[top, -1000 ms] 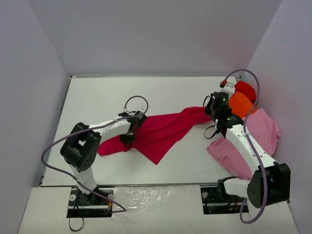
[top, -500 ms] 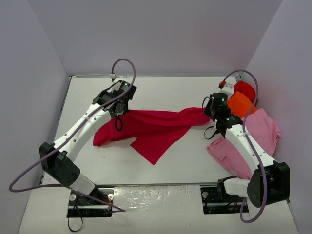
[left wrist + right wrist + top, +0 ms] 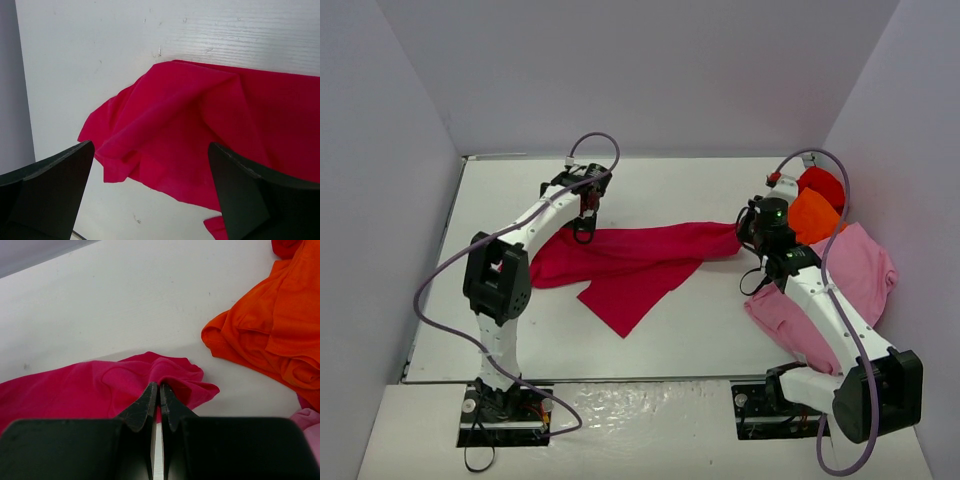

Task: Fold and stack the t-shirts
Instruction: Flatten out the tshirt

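A crimson-magenta t-shirt [image 3: 640, 265] lies stretched left to right across the middle of the table, with a pointed flap hanging toward the near edge. My left gripper [image 3: 583, 228] hovers over its left end, fingers wide apart and holding nothing; in the left wrist view the cloth [image 3: 200, 115] lies flat below the gripper [image 3: 150, 200]. My right gripper [image 3: 745, 240] is shut on the shirt's right end, and the right wrist view shows a bunched fold [image 3: 170, 371] pinched at the tips of the gripper [image 3: 160, 386].
At the right side a larger light pink shirt [image 3: 850, 275] lies spread under the right arm. An orange shirt [image 3: 813, 213] and a red one [image 3: 823, 183] sit bunched in the far right corner; the orange [image 3: 270, 335] is close to the right gripper. Walls enclose the table [image 3: 520, 190].
My left gripper carried the shirt's left end away from the near side toward the back, then opened and let it go. The cloth now rests on the table. The right gripper stayed shut.
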Robot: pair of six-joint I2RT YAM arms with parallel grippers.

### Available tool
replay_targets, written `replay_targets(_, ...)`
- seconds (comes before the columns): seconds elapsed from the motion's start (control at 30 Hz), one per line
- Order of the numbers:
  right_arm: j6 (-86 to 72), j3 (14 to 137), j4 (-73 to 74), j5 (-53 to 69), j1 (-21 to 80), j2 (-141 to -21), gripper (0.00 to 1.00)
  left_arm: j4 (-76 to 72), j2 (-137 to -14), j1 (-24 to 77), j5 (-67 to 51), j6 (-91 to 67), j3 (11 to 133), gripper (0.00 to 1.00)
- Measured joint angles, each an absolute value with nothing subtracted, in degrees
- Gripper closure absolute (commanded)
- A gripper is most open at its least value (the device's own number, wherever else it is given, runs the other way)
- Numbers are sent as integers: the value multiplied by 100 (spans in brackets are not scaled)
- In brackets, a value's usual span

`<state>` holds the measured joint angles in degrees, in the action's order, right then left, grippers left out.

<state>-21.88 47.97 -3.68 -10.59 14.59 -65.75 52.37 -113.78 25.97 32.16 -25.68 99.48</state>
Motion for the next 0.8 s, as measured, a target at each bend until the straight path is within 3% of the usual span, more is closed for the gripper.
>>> replay_targets(0.2, -2141, 4792, -362, -1061, 1499, -6569, 100, 5178, -11193, 2623, 3244, -2560, 9846, 3)
replay_targets(0.57, -2134, 4774, -364, -1011, 1603, -6589, 100, 4806, -8839, 2446, 2480, -3295, 7606, 12)
replay_targets(0.8, -2134, 4705, -366, -996, 1696, -6591, 100, 4121, -9253, 2364, 1698, -3756, 6683, 14)
